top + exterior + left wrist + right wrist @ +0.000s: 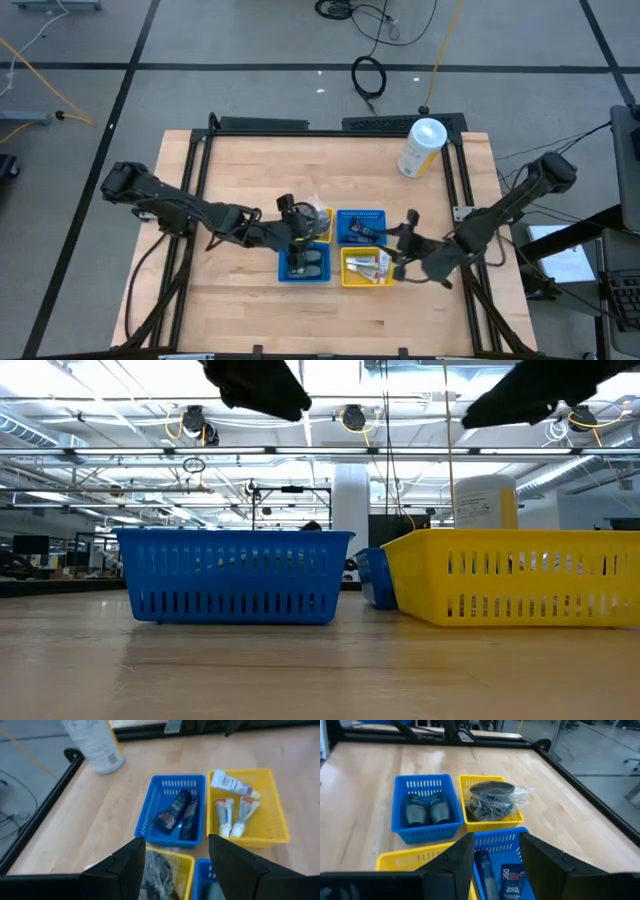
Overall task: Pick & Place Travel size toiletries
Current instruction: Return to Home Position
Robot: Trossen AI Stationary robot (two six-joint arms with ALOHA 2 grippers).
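Four small trays stand in a square at mid table. The far left yellow tray (pixel 322 215) holds round grey packets (pixel 491 800) in clear wrap. Dark tubes (pixel 177 812) lie in the far right blue tray (pixel 360 215). The near left blue tray (pixel 303 272) holds dark grey bottles (pixel 422 809), and the near right yellow tray (pixel 366 278) holds white tubes (pixel 232 812). My left gripper (pixel 292 225) hovers open over the left trays, nothing between its fingers (pixel 176 840). My right gripper (pixel 405 242) hovers open at the right trays' edge, fingers empty (pixel 496 837).
A tall white-and-cream canister (pixel 421 147) stands at the table's far right. A black frame rail (pixel 330 128) runs along the far edge and down both sides. Bare wood lies in front of the trays. In the low view the near trays (pixel 235 575) (pixel 515 575) block the middle.
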